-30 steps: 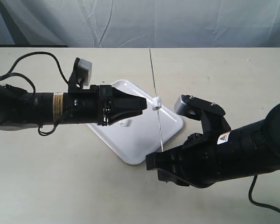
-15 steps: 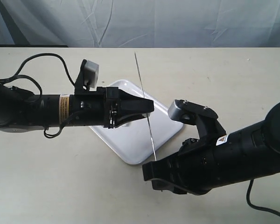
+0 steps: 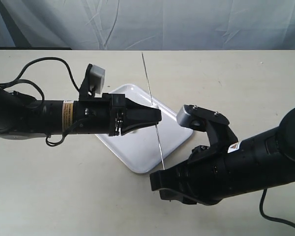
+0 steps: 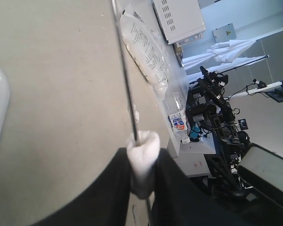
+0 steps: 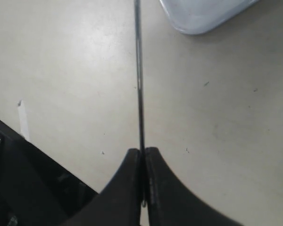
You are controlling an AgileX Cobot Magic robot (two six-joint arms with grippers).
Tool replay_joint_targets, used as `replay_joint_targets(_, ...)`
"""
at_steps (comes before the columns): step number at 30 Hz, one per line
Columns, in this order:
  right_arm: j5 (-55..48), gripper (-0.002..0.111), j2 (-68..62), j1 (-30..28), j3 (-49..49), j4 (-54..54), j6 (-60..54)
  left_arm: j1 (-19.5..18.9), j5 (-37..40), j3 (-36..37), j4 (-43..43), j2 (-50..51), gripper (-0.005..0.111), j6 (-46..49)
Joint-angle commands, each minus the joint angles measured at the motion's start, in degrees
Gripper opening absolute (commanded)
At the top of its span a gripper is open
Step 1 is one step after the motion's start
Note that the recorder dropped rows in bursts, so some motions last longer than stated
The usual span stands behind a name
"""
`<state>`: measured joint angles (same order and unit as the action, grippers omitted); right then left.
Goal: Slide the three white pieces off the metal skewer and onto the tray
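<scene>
**Exterior view.** The metal skewer (image 3: 148,83) runs as a thin, near-vertical line from lower centre to upper centre of the frame. The right gripper (image 3: 163,172) holds its lower end. The left gripper (image 3: 156,115) reaches in from the left and meets the rod crosswise at mid-length, over the white tray (image 3: 137,157). One white piece can be made out at the left gripper's fingertips, and another partly on the tray just below them.

**Left wrist view.** The left jaws are clamped on one white piece (image 4: 144,146) threaded on the skewer (image 4: 125,70). The bare rod runs on to the top edge of the frame. The other two pieces are not seen.

**Right wrist view.** The right jaws are closed tight on the skewer (image 5: 138,70), and a corner of the tray (image 5: 203,14) lies at upper right.

**Relation.** The piece probably has to travel along the rod's long axis toward the free end, away from the right gripper.
</scene>
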<state>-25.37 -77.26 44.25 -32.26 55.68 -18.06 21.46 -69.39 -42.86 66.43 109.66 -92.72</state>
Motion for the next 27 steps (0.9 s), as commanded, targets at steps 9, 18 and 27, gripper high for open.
replay_joint_targets(9,-5.36,-0.001,0.41,-0.09,-0.03,-1.11,-1.87,0.11,-0.58,0.09,-6.36,-0.71,0.015,0.21)
replay_joint_targets(18,-8.09,-0.001,0.41,-0.09,4.36,-2.98,-1.87,-7.12,-0.58,0.09,-6.89,-0.71,0.015,0.1)
replay_joint_targets(27,-8.78,-0.001,0.41,-0.09,10.42,-3.39,-2.89,-13.97,-0.58,0.09,-6.37,-0.71,0.015,-0.04)
